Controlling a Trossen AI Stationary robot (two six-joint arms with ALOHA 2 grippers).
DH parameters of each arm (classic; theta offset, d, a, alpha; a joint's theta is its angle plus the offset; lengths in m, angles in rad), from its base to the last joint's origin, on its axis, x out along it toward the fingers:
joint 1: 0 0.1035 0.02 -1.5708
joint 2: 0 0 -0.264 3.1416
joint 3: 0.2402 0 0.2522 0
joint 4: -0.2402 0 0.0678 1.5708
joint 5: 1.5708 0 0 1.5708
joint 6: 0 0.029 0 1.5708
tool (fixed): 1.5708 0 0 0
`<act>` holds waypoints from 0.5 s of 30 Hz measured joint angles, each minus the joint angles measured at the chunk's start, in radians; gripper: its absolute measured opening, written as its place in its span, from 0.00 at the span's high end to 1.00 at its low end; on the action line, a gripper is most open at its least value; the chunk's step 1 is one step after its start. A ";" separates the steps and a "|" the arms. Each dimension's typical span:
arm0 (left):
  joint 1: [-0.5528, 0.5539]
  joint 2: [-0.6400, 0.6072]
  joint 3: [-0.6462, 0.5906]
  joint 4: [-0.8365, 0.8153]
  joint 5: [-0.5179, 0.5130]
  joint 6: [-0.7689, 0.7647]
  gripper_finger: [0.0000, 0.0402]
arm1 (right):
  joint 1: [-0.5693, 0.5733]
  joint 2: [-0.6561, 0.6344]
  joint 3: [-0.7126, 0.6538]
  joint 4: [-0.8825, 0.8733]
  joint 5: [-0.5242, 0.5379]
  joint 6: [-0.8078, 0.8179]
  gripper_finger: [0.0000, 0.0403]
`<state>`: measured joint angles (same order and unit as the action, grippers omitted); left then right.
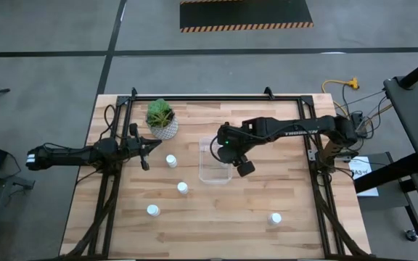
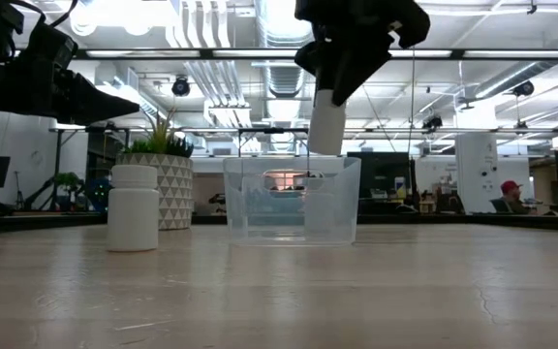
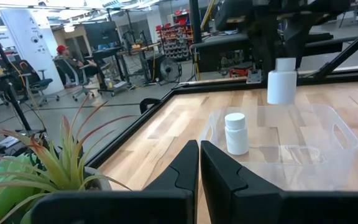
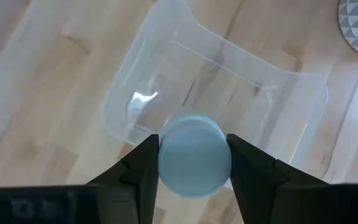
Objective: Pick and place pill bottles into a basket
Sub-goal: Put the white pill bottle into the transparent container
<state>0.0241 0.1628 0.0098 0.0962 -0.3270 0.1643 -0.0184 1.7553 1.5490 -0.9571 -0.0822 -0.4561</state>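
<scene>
My right gripper (image 2: 342, 82) is shut on a white pill bottle (image 2: 325, 126) just above the clear basket (image 1: 215, 171) at the table's middle. The bottle also shows in the right wrist view (image 4: 194, 155) and the left wrist view (image 3: 282, 81). In the right wrist view the basket (image 4: 222, 87) lies directly below the bottle. My left gripper (image 1: 145, 151) is shut and empty, above the table left of the basket, near a standing bottle (image 1: 171, 161). Several more bottles stand on their bases on the table, among them one (image 1: 183, 188) and another (image 1: 152, 210). My right gripper pinches the bottle's upper end (image 3: 284, 64), at the cap, between its two fingers (image 4: 143, 167). The fingers come from above, pointing down. The bottle hangs nearly upright below them, lifted clear, its base just above the basket's rim (image 2: 292, 161).
A white patterned pot with a green plant (image 1: 162, 119) stands at the far left, beside my left gripper. One bottle (image 1: 275, 218) stands near the front right. A black frame runs around the table. Beyond the table is a workshop with a seated person (image 3: 67, 62).
</scene>
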 joint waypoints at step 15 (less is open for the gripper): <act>0.000 0.001 0.000 0.000 0.000 0.000 1.00 | -0.030 0.126 -0.001 0.063 -0.004 -0.037 0.63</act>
<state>0.0239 0.1638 0.0098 0.0959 -0.3267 0.1643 -0.0480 1.8812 1.5478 -0.8943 -0.0865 -0.4935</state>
